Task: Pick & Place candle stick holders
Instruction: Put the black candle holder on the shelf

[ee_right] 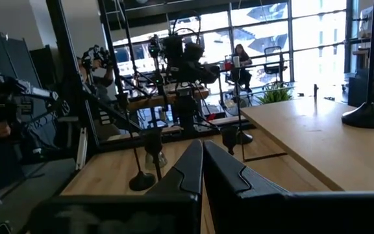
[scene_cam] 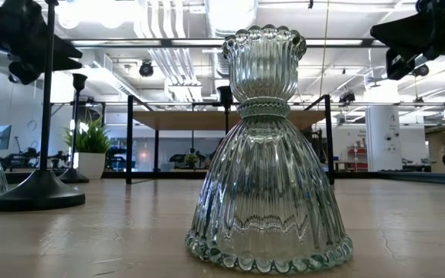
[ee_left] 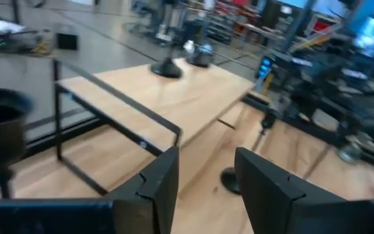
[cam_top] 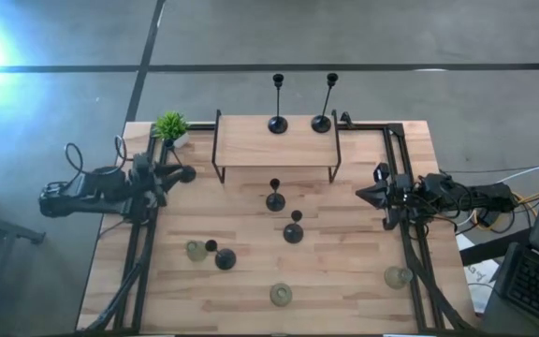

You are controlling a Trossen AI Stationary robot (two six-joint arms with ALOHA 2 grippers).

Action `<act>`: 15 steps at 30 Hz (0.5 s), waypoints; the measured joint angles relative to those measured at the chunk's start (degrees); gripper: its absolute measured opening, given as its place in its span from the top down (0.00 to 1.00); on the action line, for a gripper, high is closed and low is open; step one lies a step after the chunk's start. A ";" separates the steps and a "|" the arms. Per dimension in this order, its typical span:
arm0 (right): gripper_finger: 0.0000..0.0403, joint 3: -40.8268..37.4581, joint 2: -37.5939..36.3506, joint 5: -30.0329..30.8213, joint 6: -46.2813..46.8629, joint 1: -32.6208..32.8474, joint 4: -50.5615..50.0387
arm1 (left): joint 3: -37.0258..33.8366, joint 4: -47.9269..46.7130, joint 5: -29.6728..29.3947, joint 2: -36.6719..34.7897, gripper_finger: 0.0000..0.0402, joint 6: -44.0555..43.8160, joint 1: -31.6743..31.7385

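Note:
Two tall black candle stick holders [cam_top: 277,124] [cam_top: 322,122] stand on their round bases on the raised wooden shelf [cam_top: 274,150] at the table's far side. Three shorter black ones [cam_top: 275,199] [cam_top: 294,232] [cam_top: 225,258] stand on the table in front of it. Three glass ones [cam_top: 196,250] [cam_top: 281,295] [cam_top: 399,277] stand nearer the front edge; one of them [scene_cam: 269,154] fills the low view. My left gripper [cam_top: 187,174] [ee_left: 206,188] hovers open by the shelf's left end, holding nothing. My right gripper [cam_top: 363,194] [ee_right: 202,162] waits shut at the table's right side.
A small green potted plant [cam_top: 170,126] sits at the far left corner, just behind my left gripper. Black metal frame rails [cam_top: 138,271] [cam_top: 417,262] run along both side edges of the table. Bare wood [cam_top: 344,281] lies between the holders near the front.

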 joint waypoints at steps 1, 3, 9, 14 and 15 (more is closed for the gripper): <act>0.98 0.00 0.00 0.00 0.05 0.00 0.00 | 0.01 -0.31 -0.44 0.36 0.63 -1.32 0.00; 0.98 -0.04 0.00 0.00 0.00 0.00 0.00 | 0.02 -0.82 -0.95 1.67 0.64 -4.24 -0.02; 0.98 -0.15 0.00 0.00 -0.12 0.00 -0.07 | 0.02 -3.30 -0.90 8.92 0.66 -13.07 -0.04; 0.98 -0.15 0.00 0.00 -0.11 0.00 -0.09 | 0.02 -5.07 -2.24 17.07 0.68 -18.74 -0.04; 0.98 -0.15 0.00 0.00 -0.12 0.00 -0.09 | 0.21 -5.86 -2.76 18.47 0.69 -19.79 -0.04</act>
